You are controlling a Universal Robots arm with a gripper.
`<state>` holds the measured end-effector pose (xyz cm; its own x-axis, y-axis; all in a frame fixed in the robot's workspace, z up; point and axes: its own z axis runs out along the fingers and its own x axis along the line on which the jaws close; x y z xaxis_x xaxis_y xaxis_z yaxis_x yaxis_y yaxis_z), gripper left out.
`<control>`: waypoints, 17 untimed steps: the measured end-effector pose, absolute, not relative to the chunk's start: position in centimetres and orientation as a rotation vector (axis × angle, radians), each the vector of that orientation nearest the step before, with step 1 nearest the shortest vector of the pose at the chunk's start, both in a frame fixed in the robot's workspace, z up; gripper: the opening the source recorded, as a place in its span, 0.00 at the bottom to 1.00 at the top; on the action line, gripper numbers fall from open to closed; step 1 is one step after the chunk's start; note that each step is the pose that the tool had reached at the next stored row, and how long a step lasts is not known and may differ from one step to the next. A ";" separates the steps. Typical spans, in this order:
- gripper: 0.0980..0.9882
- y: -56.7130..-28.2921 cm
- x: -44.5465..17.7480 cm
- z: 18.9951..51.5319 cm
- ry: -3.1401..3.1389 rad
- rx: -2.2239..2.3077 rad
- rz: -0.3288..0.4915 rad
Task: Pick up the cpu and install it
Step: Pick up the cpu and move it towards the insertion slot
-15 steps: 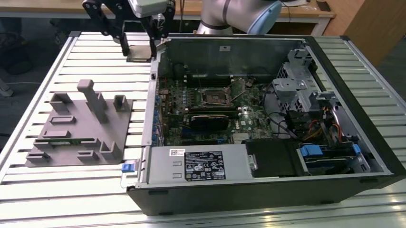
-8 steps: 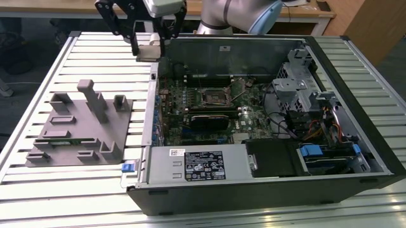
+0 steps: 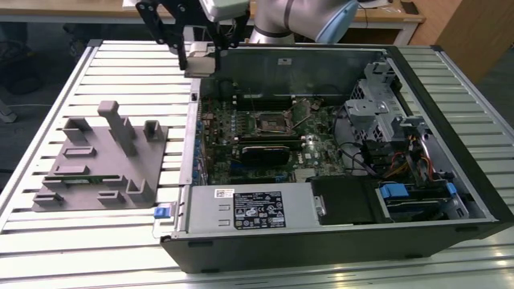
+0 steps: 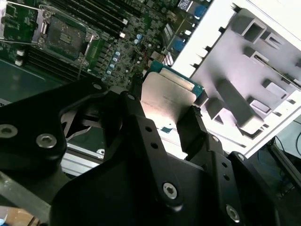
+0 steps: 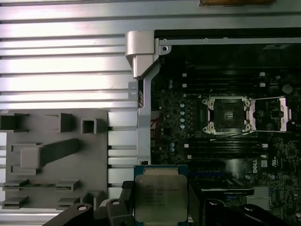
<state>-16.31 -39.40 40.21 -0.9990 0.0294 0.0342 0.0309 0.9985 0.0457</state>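
Inventory of what I hold and see:

- **My gripper** point(image 3: 201, 60): clenched. My fingers point(image 5: 127, 193) press on opposite edges of the cpu point(image 5: 161, 197), and its silver top faces the first wrist view.
- **Cpu, location:** held in the air over the far corner of the computer case point(image 3: 321, 247), on the exterior view's left. It touches nothing but my fingers.
- **Socket** point(image 5: 229, 114): sits on the green motherboard point(image 3: 233, 138) inside the case, with its metal frame swung open. It is well apart from the cpu.
- **Grey holder** point(image 3: 96, 174): lies on the slatted table point(image 3: 120, 72), just beside the case on the exterior view's left. It has several upright posts.
- **Memory stick** point(image 3: 80, 178): thin and green, lying in one of the holder's slots.
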 end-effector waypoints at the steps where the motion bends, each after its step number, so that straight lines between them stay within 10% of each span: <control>1: 0.50 -39.4 -16.1 40.2 -3.106 -0.047 -0.072; 17: 0.50 -39.1 -11.7 40.2 -3.095 -0.045 -0.073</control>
